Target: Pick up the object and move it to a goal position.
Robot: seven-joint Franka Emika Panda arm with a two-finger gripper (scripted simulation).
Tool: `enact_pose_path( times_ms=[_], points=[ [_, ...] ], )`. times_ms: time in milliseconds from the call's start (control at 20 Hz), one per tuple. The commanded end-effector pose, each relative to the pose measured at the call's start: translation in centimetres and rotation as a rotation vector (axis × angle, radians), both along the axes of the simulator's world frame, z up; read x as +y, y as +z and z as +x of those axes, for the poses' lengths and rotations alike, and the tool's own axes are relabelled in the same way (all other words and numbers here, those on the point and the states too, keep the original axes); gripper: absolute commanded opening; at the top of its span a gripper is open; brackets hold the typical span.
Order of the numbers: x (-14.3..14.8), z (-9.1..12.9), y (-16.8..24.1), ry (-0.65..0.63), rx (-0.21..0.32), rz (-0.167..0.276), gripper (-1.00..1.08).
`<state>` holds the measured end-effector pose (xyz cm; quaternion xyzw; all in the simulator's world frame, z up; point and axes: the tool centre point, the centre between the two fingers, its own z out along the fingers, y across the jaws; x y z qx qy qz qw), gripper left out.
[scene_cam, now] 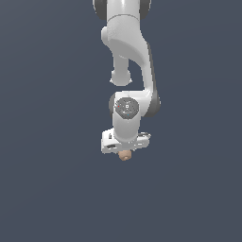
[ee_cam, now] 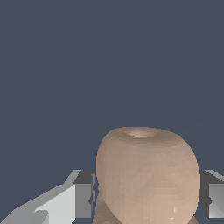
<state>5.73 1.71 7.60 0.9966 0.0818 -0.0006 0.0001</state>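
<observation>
The object [scene_cam: 125, 155] is a small tan rounded lump, and it peeks out just below the white gripper hand in the exterior view. In the wrist view the object [ee_cam: 146, 175] fills the space between the two grey fingers [ee_cam: 83, 200], which press against its sides. My gripper [ee_cam: 148, 199] is shut on the object. The fingertips are hidden behind the hand in the exterior view. I cannot tell whether the object rests on the surface or hangs above it.
The white arm [scene_cam: 127, 56] reaches down from the top of the exterior view. Plain dark blue-grey ground [scene_cam: 47, 165] surrounds it on all sides.
</observation>
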Motion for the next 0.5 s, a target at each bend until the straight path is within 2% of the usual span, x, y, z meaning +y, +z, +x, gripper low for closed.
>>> enact_pose_path(
  times_ms=[0, 450],
  points=[
    [2.1, -1.0, 1.4, 0.001, -0.001, 0.000, -1.00],
    [10.4, -5.1, 7.2, 0.002, -0.001, -0.001, -1.00]
  ],
)
